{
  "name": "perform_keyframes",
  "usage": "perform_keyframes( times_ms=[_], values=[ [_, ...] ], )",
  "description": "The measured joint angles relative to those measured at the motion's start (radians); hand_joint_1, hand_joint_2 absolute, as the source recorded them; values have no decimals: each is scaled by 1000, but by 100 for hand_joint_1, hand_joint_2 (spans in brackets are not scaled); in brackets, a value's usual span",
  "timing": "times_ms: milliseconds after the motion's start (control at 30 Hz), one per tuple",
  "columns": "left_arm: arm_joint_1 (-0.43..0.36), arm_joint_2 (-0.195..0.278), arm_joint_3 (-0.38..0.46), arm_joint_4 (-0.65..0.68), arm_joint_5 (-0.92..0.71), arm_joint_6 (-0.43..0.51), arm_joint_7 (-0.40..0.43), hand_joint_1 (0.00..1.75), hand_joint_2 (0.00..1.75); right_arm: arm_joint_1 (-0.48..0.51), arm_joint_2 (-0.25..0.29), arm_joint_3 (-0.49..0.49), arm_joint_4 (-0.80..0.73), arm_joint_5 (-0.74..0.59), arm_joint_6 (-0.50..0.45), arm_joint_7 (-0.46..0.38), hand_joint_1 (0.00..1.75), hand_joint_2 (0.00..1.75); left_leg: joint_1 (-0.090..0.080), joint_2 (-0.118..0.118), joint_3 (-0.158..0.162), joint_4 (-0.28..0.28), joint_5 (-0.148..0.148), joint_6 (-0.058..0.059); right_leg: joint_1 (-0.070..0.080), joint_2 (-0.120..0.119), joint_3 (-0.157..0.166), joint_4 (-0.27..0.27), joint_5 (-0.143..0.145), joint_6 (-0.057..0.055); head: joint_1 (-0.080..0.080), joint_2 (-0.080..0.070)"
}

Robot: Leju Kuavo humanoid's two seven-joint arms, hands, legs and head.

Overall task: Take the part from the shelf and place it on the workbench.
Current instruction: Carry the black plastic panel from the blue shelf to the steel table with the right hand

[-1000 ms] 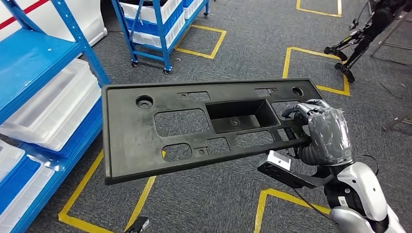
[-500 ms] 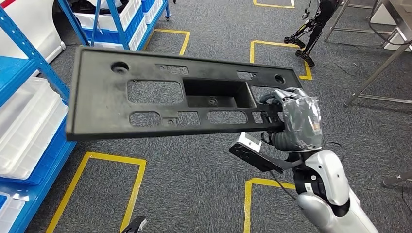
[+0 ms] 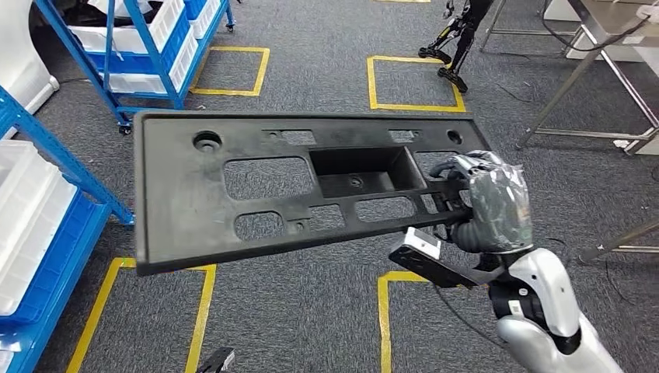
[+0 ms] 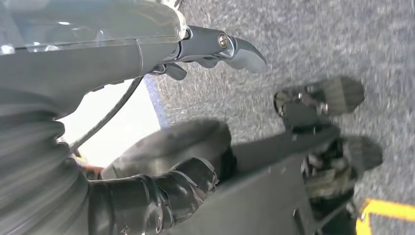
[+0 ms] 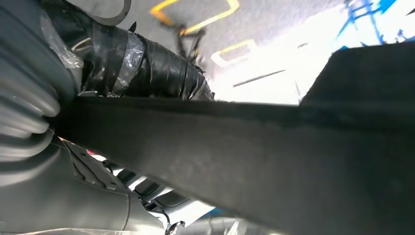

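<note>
The part is a long flat black plastic panel with several cut-outs and a recessed pocket in its middle. My right hand, wrapped in plastic film and tape, grips its right end and holds it level above the carpet. In the right wrist view the panel's edge runs across the picture, with the taped thumb pressed on it. The blue shelf is at the left. A metal-legged workbench stands at the far right. My left hand hangs over the floor with its fingers apart, holding nothing.
Grey carpet with yellow marked squares lies ahead. A blue wheeled rack with white bins stands at the back left, and white bins sit on the near shelf. A dark stand's legs are at the back.
The whole view has swung to the right: the blue shelf has slid off to the left and the workbench legs have come in at the top right. My right hand still grips the panel.
</note>
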Motion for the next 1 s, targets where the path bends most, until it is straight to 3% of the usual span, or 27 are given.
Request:
perform_keyframes(
  times_ms=[33,100,167,200,233,267,333,367,433,500,533,600,667,733,767,800,833,867,900,967,1000],
  values=[
    [0,-1,0,0,3,-3,0,0,175,9,-15,-15,-12,0,7,-8,175,175,0,3,3,0,-5,-5,-4,10,4,-9,5,-4,0,0],
    [0,-1,0,0,8,-7,0,0,175,14,-30,-35,-29,4,23,-13,175,175,2,-21,-8,38,-37,-12,-12,30,13,-28,15,-12,-1,0],
    [0,-1,0,0,11,-11,2,0,175,14,-35,-43,-38,8,35,-13,175,175,5,-58,-62,158,-100,-16,-17,51,13,-31,20,-15,-2,0],
    [0,-1,0,0,13,-13,3,0,175,15,-37,-44,-40,8,40,-13,175,175,6,-66,-95,224,-125,-17,-18,62,11,-28,20,-16,-2,0],
    [1,-1,0,0,13,-14,4,0,175,16,-38,-45,-42,8,44,-12,175,175,6,-70,-119,269,-134,-19,-18,74,8,-23,19,-16,-2,0],
    [2,-1,0,0,14,-15,5,0,175,17,-40,-46,-43,8,46,-12,175,175,7,-71,-126,274,-121,-20,-19,86,6,-18,18,-15,-2,0],
    [1,-1,0,0,14,-16,4,0,175,18,-45,-49,-49,8,48,-8,175,175,11,-82,-86,181,-52,-22,-21,109,1,-5,14,-9,-2,0],
    [1,-1,0,0,14,-16,2,0,175,18,-47,-51,-53,8,48,-6,175,175,14,-102,-58,118,-28,-22,-22,119,-3,4,10,-3,-2,0],
    [0,-1,0,0,13,-16,-3,0,175,20,-53,-55,-61,8,49,-2,175,175,14,-131,-20,39,-10,-17,-25,138,-14,18,3,10,-1,0],
    [-1,-1,-1,0,11,-16,-8,0,175,25,-62,-60,-69,8,49,1,175,175,9,-124,-15,25,-11,-2,-27,152,-23,24,11,24,-1,0],
    [-1,-1,-1,0,9,-16,-10,0,175,28,-67,-61,-72,8,49,2,175,175,8,-115,-13,21,-8,5,-27,150,-25,26,14,29,-1,0],
    [-1,-1,-1,0,6,-16,-15,0,175,32,-78,-65,-78,8,49,4,175,175,9,-96,-7,15,-5,17,-26,113,-42,60,-5,38,2,0],
    [0,0,-2,0,5,-15,-18,0,175,33,-83,-68,-82,8,50,5,175,175,6,-78,-3,14,-7,23,-28,70,-94,162,-60,46,5,0],
    [2,0,-2,0,6,-15,-18,0,175,38,-83,-70,-83,8,52,6,175,175,3,-57,-1,14,-13,24,-31,59,-158,274,-105,49,5,0],
    [3,0,-2,0,6,-15,-18,0,175,41,-83,-70,-83,8,52,6,175,175,2,-46,2,14,-17,24,-32,57,-170,290,-104,48,5,0],
    [3,0,-2,0,6,-15,-18,0,175,43,-84,-70,-83,8,52,6,175,175,1,-35,8,14,-22,22,-31,54,-161,266,-83,46,5,0],
    [3,0,-2,0,6,-15,-18,0,175,44,-86,-71,-83,8,53,7,175,175,0,-25,16,14,-28,20,-29,47,-132,207,-46,41,5,0],
    [3,0,-2,0,6,-15,-18,0,175,45,-88,-72,-84,8,53,7,175,175,0,-14,24,13,-34,18,-25,28,-96,137,-13,34,5,0],
    [2,0,-2,0,6,-15,-19,0,175,44,-90,-74,-85,8,53,7,175,175,-1,-5,33,11,-40,15,-16,6,-69,78,3,26,5,0],
    [2,-1,-2,0,6,-15,-19,0,175,43,-92,-75,-89,8,53,7,175,175,-2,14,48,1,-48,4,0,-24,-45,24,5,9,5,0],
    [2,-1,-2,0,7,-16,-19,0,175,43,-93,-76,-90,8,53,7,175,175,-3,23,56,-1,-48,-2,3,-20,-42,16,1,2,6,0]
  ],
)
